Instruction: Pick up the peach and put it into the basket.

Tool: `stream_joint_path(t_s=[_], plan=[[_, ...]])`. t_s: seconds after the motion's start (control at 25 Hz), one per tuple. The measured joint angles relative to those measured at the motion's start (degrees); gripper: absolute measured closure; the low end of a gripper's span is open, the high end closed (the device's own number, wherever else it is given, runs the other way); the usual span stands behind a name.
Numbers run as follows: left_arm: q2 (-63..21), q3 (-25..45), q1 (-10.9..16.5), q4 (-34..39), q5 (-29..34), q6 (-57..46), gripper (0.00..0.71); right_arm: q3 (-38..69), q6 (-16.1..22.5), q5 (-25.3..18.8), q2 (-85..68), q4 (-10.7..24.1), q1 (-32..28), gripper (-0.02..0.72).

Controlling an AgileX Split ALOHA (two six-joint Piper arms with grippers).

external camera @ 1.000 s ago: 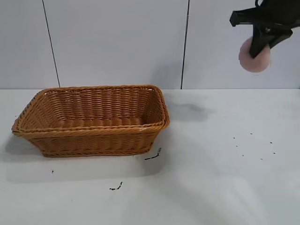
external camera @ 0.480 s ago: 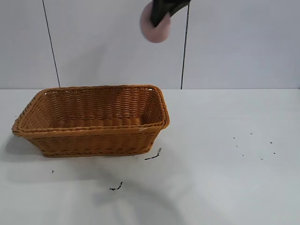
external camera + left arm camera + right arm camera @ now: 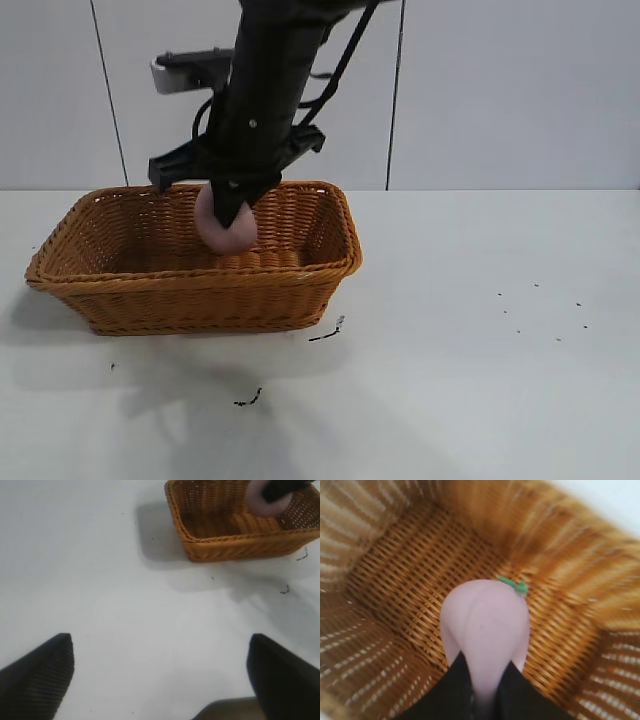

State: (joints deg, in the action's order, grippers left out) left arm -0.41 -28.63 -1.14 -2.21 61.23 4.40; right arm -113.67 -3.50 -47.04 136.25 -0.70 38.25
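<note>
Right gripper (image 3: pixel 232 205) reaches down from the upper centre of the exterior frame on a dark arm, fingers pinching the peach (image 3: pixel 226 226) from above. Peach hangs inside the basket (image 3: pixel 120 290), below the braided rim on the near side and roughly over the middle of the interior; whether it touches the woven floor cannot be told. In the right wrist view the peach (image 3: pixel 485 625) fills the centre, pale pink, with a small green stem tip at its far end, the two dark fingers (image 3: pixel 455 685) closed on its near end, and the basket's (image 3: pixel 390 545) weave all around behind it. Basket sits at the left of the counter (image 3: pixel 480 380) in the exterior view, long side toward the camera, casting a shadow in front. A few dark specks lie on the counter near the basket's right front corner and farther right. Left gripper (image 3: pixel 160 680) shows only in its own wrist view, fingers spread wide at the lower corners of the frame, above bare counter (image 3: pixel 125 605), well apart from the basket (image 3: pixel 225 545) in the upper right, where the peach (image 3: pixel 265 502) shows over the rim.
</note>
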Motion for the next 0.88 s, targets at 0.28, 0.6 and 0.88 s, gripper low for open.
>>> stream_joint_path(t_s=[0.28,0.6,0.88], plan=[[0.0,0.0,0.0,0.0,0.0,0.0,0.018,-3.89,0.0,-3.66,-3.91,0.0,0.0,0.015],[0.0,0.0,0.0,0.0,0.0,0.0,0.018,-14.27,0.94,-10.04,-5.84,0.14,-4.92,0.015],[0.0,0.0,0.0,0.0,0.0,0.0,0.018,-14.83,1.11,-12.41,-5.78,0.33,-17.87,0.014]])
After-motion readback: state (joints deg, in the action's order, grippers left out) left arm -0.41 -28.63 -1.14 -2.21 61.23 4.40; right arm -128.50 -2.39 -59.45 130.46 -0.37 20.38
